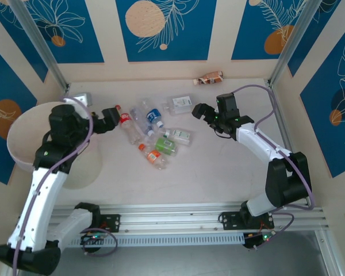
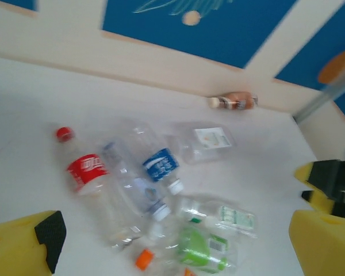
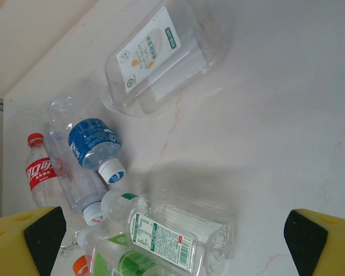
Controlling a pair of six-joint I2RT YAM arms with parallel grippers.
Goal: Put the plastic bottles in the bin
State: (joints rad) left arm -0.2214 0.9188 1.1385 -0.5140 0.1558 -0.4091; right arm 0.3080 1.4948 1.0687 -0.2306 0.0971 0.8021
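Several plastic bottles lie in a heap mid-table: a red-label one (image 1: pixel 126 123) (image 2: pixel 86 171), a blue-label one (image 1: pixel 154 115) (image 3: pixel 93 144), a square clear one (image 1: pixel 181 103) (image 3: pixel 161 54), a clear one with a green-white label (image 1: pixel 178 135) (image 3: pixel 167 236), a lime-green one (image 1: pixel 165 145) (image 2: pixel 204 247) and an orange-capped one (image 1: pixel 152 155). The bin (image 1: pixel 26 129) stands at the left, partly under my left arm. My left gripper (image 1: pixel 110 118) (image 2: pixel 175 236) hovers open just left of the heap. My right gripper (image 1: pixel 202 112) (image 3: pixel 173 236) hangs open to the heap's right, holding nothing.
A brown bottle (image 1: pixel 210 77) (image 2: pixel 236 102) lies against the back wall. The silvery thing by the bin's far side is my left wrist camera. Metal posts stand at both back corners. Bare tabletop stretches in front of the heap and around the right arm.
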